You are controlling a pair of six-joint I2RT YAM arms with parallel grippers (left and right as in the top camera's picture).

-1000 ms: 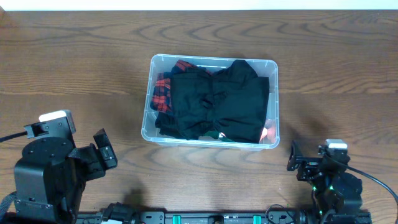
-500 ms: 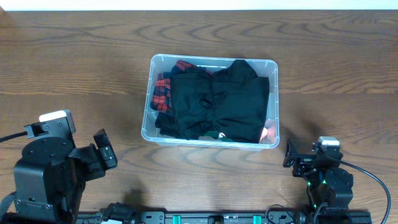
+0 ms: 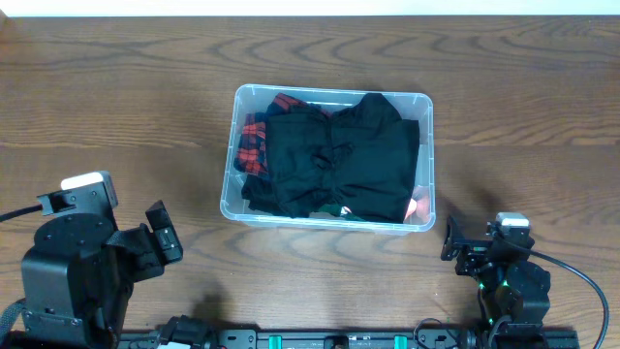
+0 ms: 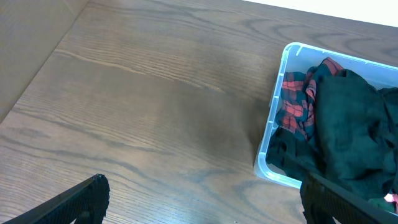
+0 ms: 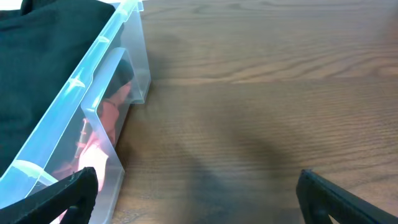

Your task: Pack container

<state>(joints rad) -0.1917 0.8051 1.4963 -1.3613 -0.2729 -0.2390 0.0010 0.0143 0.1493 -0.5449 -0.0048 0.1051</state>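
Left end effector (image 4: 202, 196) and right end effector (image 5: 196, 186) sit spread apart; clothes (image 3: 334, 160) heaped in the container (image 3: 329, 90) could spill if nudged.

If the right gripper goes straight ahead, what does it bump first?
Probably the container: one finger of the right gripper looks lined up with its near wall. Otherwise only bare table ahead; depth is unclear.

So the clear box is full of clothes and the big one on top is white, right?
Not quite. The container does hold clothes, but the big garment on top is black, not white. The overhead view shows it plainly, with a red plaid cloth peeking out at the box's left side.
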